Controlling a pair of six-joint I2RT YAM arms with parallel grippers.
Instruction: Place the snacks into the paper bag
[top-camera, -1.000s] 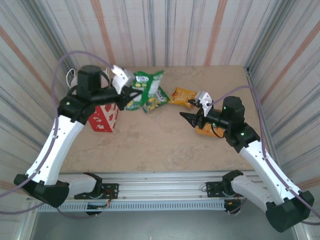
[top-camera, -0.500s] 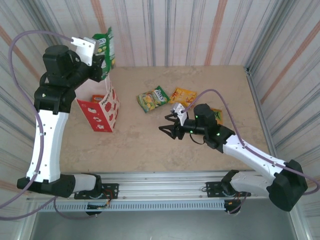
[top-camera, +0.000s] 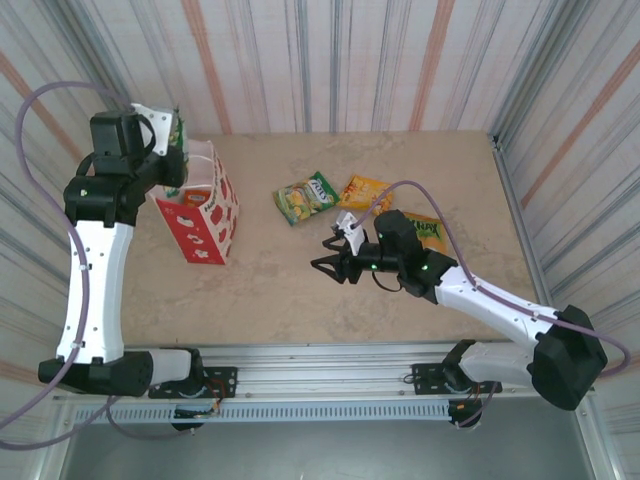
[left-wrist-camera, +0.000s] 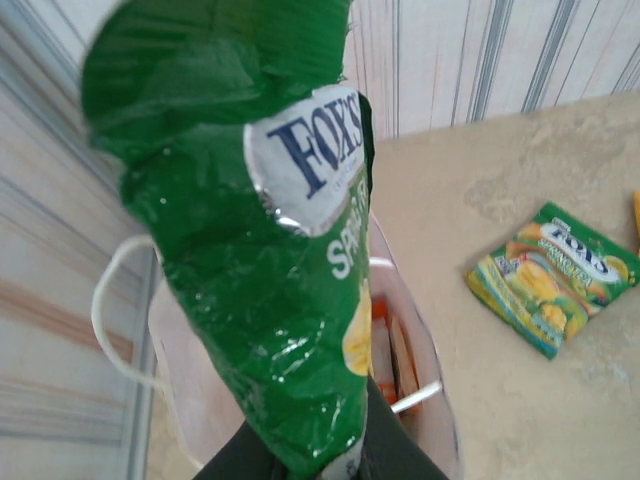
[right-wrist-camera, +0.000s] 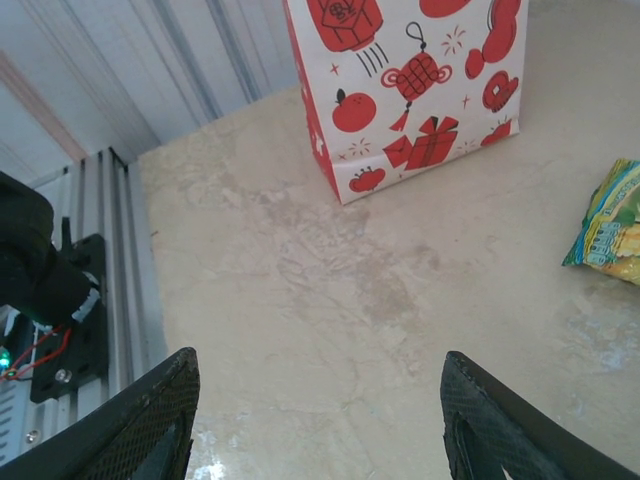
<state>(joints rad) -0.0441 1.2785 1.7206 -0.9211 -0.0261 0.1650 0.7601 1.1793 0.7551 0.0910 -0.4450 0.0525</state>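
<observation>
From above, the left gripper is raised over the tall red and white paper bag with small pictures and a white rim. It is clamped tight on a dark green shiny snack packet, which hangs just above the bag's open mouth, probably lined up for a drop. The right gripper is well above the bare beige desk, jaws standing apart with nothing in them. A green-and-yellow flat packet and an orange-yellow packet lie just beyond it. A third orange packet is partly hidden behind the arm.

In the left wrist view, the dark green packet fills the centre, pinched at its lower end between the dark fingers. The bag's white interior opens directly beneath it, with orange packets already inside and a thin white handle to one side.

In the right wrist view, both fingers frame empty desk. The bag stands well ahead, and the green-and-yellow packet only clips the right edge, off to the side of the jaws. The gripper would need to turn towards it before any grasp.
</observation>
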